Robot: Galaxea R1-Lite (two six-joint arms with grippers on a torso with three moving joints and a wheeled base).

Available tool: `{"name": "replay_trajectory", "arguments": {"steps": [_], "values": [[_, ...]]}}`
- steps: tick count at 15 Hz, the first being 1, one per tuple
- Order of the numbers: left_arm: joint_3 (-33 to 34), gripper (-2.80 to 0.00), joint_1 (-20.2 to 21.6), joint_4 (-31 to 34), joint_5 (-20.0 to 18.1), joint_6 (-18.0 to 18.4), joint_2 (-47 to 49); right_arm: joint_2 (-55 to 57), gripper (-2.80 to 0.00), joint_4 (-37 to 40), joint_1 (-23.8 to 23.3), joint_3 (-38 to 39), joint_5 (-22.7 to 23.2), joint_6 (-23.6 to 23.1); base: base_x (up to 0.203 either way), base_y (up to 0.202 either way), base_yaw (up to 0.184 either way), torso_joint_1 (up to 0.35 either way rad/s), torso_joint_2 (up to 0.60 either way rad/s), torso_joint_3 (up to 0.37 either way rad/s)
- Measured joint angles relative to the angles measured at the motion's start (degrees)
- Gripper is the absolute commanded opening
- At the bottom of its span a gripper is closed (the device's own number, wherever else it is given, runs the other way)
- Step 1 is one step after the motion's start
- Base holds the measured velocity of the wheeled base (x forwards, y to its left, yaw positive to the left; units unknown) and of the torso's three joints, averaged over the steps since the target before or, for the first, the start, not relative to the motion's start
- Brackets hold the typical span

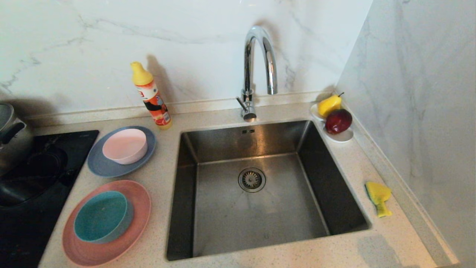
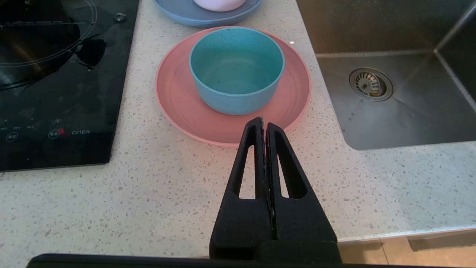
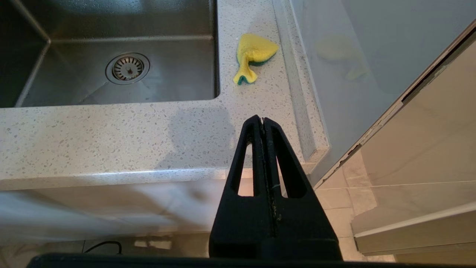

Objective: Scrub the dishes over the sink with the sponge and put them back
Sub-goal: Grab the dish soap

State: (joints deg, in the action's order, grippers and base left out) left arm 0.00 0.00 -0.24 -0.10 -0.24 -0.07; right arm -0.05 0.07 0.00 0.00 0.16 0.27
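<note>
Countertop (image 1: 163,175) of pale speckled stone is seen filling most of the head view, with the sink (image 1: 208,219) sunk into its middle as a square steel basin whose round drain strainer (image 1: 251,179) sits at the centre. From that drain, a black cooktop (image 1: 22,223) is found at about nine o'clock at the frame's edge, and a chrome faucet (image 1: 256,59) rises at twelve o'clock behind the basin. At about eight o'clock the salmon-pink plate (image 1: 137,208) lies flat on the counter, and the teal bowl (image 1: 102,216) is set upright on it. At ten o'clock the blue-grey plate (image 1: 96,165) carries the pale pink bowl (image 1: 124,146). A soap bottle (image 1: 151,97) with a yellow cap stands tilted just behind that plate. At about two o'clock a small white dish (image 1: 344,137) holds a yellow pear (image 1: 329,105) and a dark red apple (image 1: 338,121). The sponge (image 1: 378,196) is seen at three o'clock on the counter strip beside the basin, crumpled, yellow side up. The left gripper (image 2: 264,121) is held above the counter's front edge near the salmon-pink plate, its fingers pressed together on nothing. The right gripper (image 3: 261,120) hangs over the counter's front corner, well short of the sponge, fingers likewise pressed together and bare.
</note>
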Motion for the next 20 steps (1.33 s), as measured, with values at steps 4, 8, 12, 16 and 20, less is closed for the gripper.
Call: {"name": "replay_trajectory", "arguments": {"steps": [4,8,12,16,20], "values": [[0.0,-2.8,0.0,0.0,0.0,0.02,0.0,0.0,-2.8,0.02,0.0,0.0,0.0,0.0,0.0,0.0,0.0,0.0,0.0,0.0],[0.0,-2.8,0.0,0.0,0.0,0.03,0.0,0.0,-2.8,0.02,0.0,0.0,0.0,-0.02,0.0,0.0,0.0,0.0,0.0,0.0],[0.0,-2.8,0.0,0.0,0.0,0.02,0.0,0.0,-2.8,0.02,0.0,0.0,0.0,0.0,0.0,0.0,0.0,0.0,0.0,0.0],[0.0,-2.8,0.0,0.17,0.25,0.4,0.0,0.0,-2.8,0.02,0.0,0.0,0.0,0.0,0.0,0.0,0.0,0.0,0.0,0.0],[-0.02,-2.8,0.0,0.2,0.23,0.11,0.0,0.0,-2.8,0.02,0.0,0.0,0.0,0.0,0.0,0.0,0.0,0.0,0.0,0.0]]}}
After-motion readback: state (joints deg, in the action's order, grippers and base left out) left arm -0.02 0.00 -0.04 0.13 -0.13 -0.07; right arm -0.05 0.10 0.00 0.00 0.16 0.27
